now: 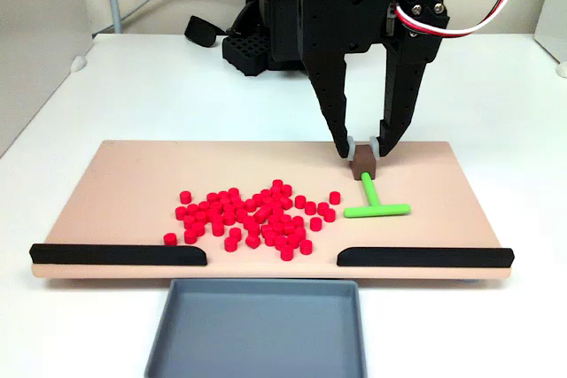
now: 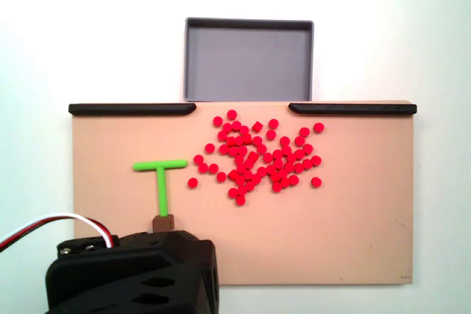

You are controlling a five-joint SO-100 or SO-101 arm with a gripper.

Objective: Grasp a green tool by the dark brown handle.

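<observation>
Arm's tool is down at the far edge of the tan board in a fixed view; its two pale-tipped fingers stand either side of the dark brown handle, jaws narrowed to about the handle's width; contact looks made, but a firm squeeze cannot be confirmed from these views.

Green tool lies flat on the board, stem running from the handle toward the near side, crossbar at the near end; in another fixed view the green tool and its handle sit just beyond the arm's black body, which hides the fingertips there.

Red cylinders lie scattered mid-board, just beside the crossbar but apart from it; two black strips line the near edge; grey tray sits on the white bench off the board.

Progress, as judged: approach and alignment done, fingers bracketing the right part; left to do is to lift and prove the hold; the green tool shows no sign of being lifted yet.
</observation>
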